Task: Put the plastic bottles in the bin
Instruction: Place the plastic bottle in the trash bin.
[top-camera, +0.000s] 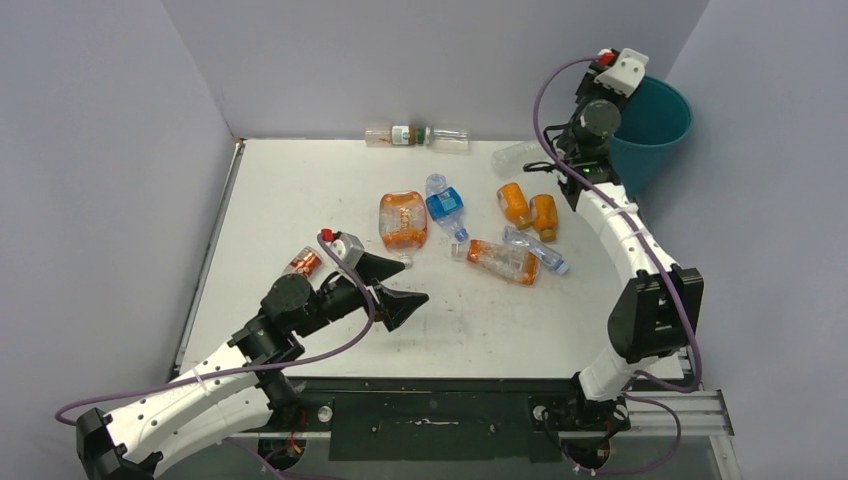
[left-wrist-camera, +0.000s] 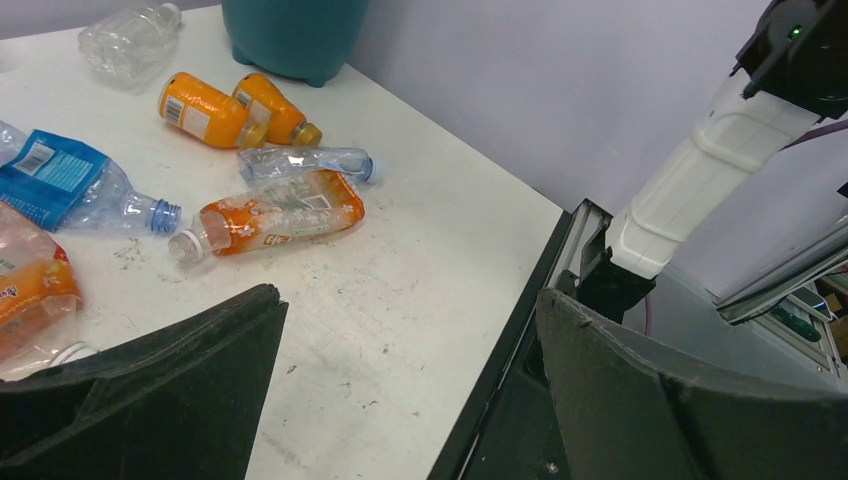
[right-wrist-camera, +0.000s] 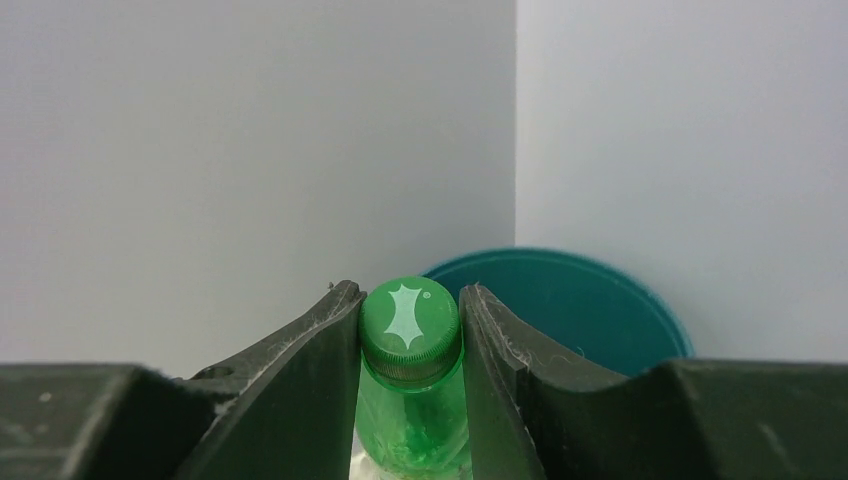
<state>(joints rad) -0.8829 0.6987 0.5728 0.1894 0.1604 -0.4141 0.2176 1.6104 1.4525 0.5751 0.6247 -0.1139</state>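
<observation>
My right gripper (right-wrist-camera: 409, 292) is shut on the cap end of a green bottle (right-wrist-camera: 412, 390), held up just short of the teal bin (right-wrist-camera: 590, 300), which stands at the table's far right corner (top-camera: 655, 125). My left gripper (top-camera: 413, 280) hangs open and holds nothing over the near middle of the table (left-wrist-camera: 408, 295). On the table lie an orange-labelled jug (top-camera: 403, 220), a blue-labelled bottle (top-camera: 445, 205), two orange bottles (top-camera: 514, 204) (top-camera: 544, 215), a crushed orange-labelled bottle (top-camera: 502, 260) and a clear one (top-camera: 535, 250).
Two more clear bottles (top-camera: 390, 135) (top-camera: 448, 137) lie against the back wall, another (top-camera: 515, 155) lies near the right arm, and a small one (top-camera: 305, 263) with an orange-red label sits beside the left wrist. Grey walls close in three sides. The table's black front edge (left-wrist-camera: 520, 340) runs on the near side of the left gripper.
</observation>
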